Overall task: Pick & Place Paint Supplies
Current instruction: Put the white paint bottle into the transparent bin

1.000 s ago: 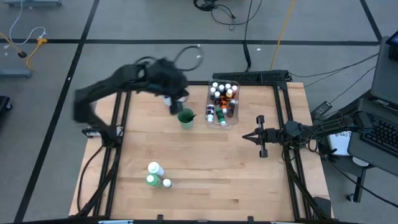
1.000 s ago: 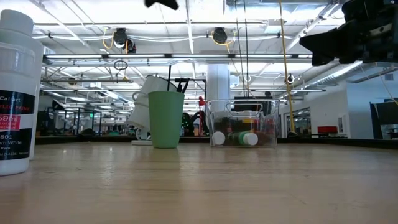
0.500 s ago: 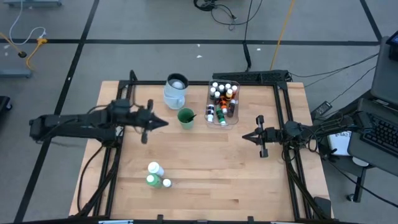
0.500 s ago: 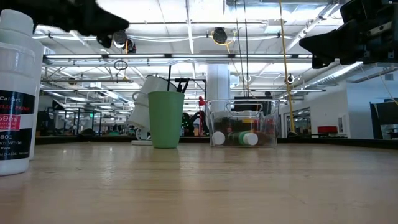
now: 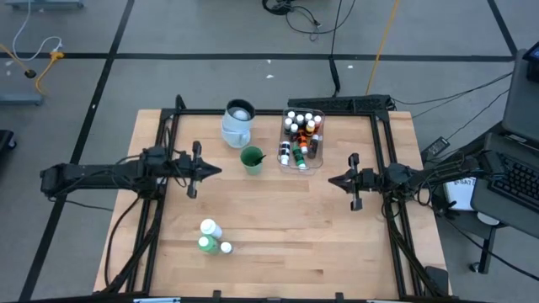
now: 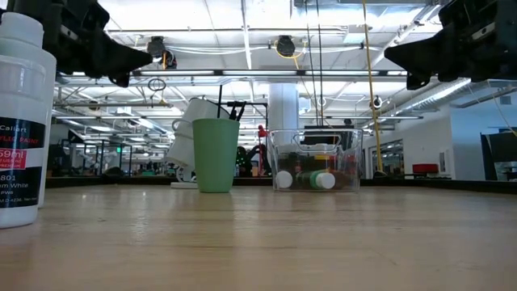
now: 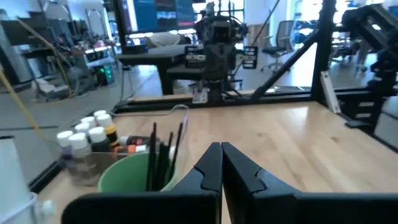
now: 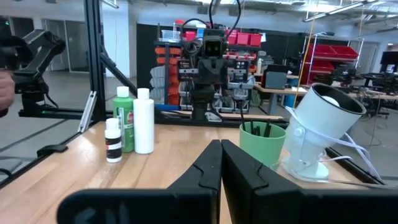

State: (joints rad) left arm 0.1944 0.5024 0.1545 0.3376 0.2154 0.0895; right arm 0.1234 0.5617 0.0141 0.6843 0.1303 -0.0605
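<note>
Both arms level above the desk (image 5: 278, 227), tips facing inward.
Left pincer (image 5: 217, 170) and right pincer (image 5: 331, 181) closed, empty; small paint bottles (image 5: 300, 135) in far tub (image 5: 321, 158); larger bottles (image 5: 209, 236) near-left.

You had open bare tabletop (image 5: 278, 219) on the near side of the green cup (image 5: 251, 159), broad enough for either arm to sweep through. Close to the cup things crowded: the pale-blue jug (image 5: 237, 123) stood just beyond it toward the far edge, and the clear tub (image 5: 301, 140) of small bottles sat just beside it on the right. Well toward the near edge from the cup, the white and green bottles (image 5: 210, 236) stood bunched together. Between the cup and those bottles nothing blocked the wood.
</note>
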